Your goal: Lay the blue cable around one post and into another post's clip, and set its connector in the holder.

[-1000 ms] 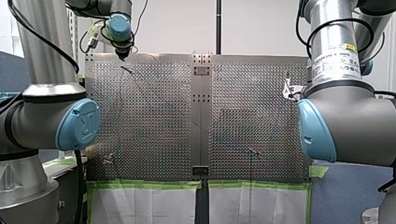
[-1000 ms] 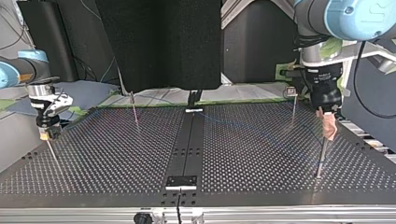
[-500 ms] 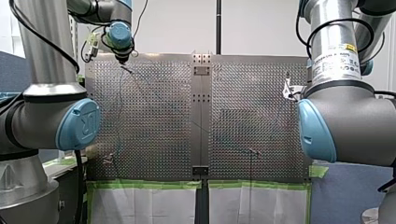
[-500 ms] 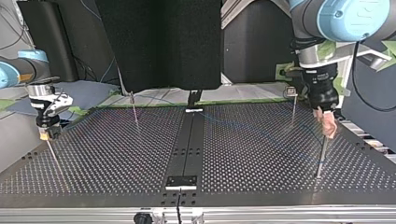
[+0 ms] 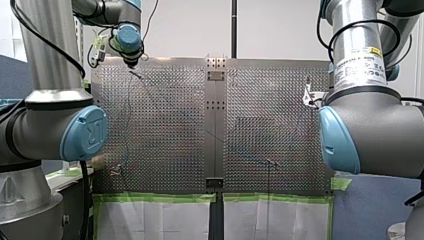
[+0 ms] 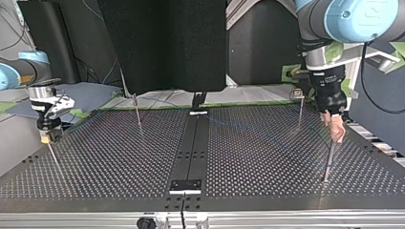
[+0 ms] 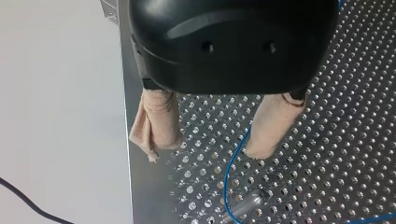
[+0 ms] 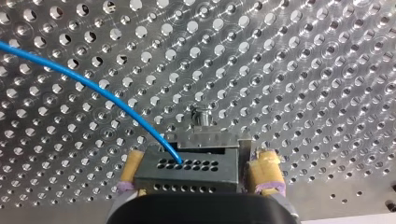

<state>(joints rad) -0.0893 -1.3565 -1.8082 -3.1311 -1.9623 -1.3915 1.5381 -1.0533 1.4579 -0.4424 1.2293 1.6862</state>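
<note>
My right gripper (image 8: 200,163) pinches the connector (image 8: 187,177) at the holder (image 8: 210,136), anchoring that end, I judge, while my left gripper (image 7: 205,150) stands spread astride the blue cable (image 7: 229,172) above a post (image 7: 245,207), ready to guide it.

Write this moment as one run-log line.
left gripper: open, above post | right gripper: shut on connector | blue cable: leaves connector
</note>
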